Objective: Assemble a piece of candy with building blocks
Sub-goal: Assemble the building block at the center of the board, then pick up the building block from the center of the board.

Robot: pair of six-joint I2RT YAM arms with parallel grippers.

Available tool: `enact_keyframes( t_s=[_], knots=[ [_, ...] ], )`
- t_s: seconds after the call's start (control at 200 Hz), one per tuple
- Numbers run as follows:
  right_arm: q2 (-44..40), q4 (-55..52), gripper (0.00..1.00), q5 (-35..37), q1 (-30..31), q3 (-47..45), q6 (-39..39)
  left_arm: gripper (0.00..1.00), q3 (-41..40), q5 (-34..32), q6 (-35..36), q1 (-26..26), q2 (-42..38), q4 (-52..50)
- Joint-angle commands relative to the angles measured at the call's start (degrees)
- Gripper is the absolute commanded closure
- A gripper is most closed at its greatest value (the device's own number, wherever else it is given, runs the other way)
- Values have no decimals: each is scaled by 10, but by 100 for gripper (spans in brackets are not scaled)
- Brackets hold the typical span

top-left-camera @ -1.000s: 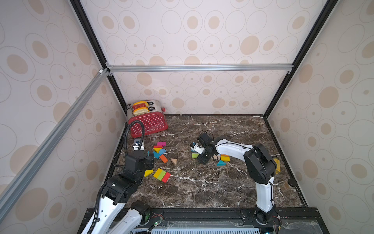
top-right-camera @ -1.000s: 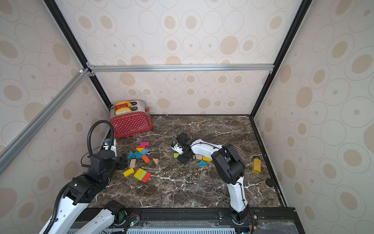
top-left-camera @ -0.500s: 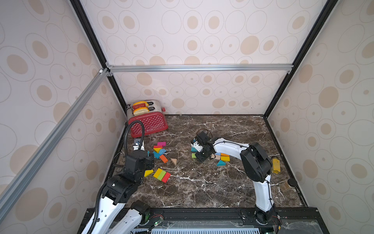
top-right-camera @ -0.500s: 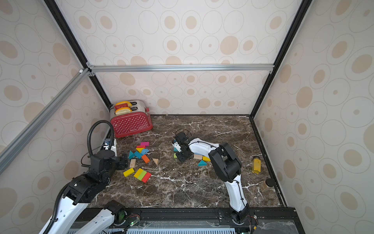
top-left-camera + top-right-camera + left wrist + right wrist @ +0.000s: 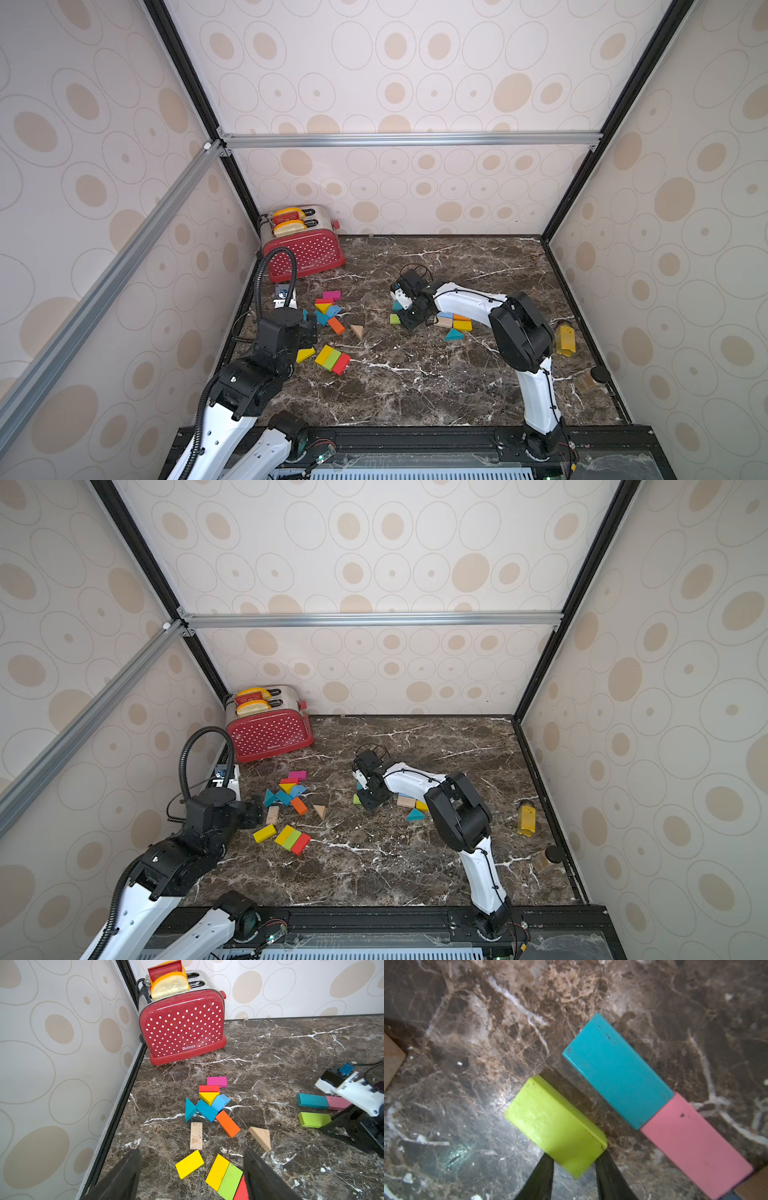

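Many building blocks [image 5: 336, 325], dark marble tabletop [image 5: 415, 395], beige spotted walls [image 5: 395, 83]

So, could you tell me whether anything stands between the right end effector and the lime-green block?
Nothing visible does. The right end effector straddles one end of the lime-green block, fingers apparently touching both sides. The teal block and pink block lie alongside, apart from it.

Left arm [image 5: 245, 384] folded low by near table edge, wrist level, left gripper [image 5: 191, 1152] hovering well above tabletop, jaws spread wide. Right arm [image 5: 519, 332] with elbow raised, white forearm stretched toward table centre, wrist pitched down, right gripper [image 5: 574, 1156] at surface, black fingers [image 5: 608, 1169] pinching one end of lime block [image 5: 554, 1124]
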Motion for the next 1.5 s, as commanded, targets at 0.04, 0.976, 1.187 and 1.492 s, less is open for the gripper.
enact_keyframes(
  t_s=[0.04, 0.976, 1.187, 1.492],
  knots=[
    [15, -31, 63, 13, 4, 8, 17, 22, 2, 0, 5, 4, -3, 6],
    [-285, 128, 54, -60, -52, -263, -18, 34, -51, 88, -222, 1, 342, 134],
    [-299, 124, 54, -54, -52, -275, -25, 34, -11, 60, -263, 9, 463, 141],
    [-300, 136, 54, -66, -52, -292, -20, 36, 31, 43, -298, 13, 547, 168]
  ],
)
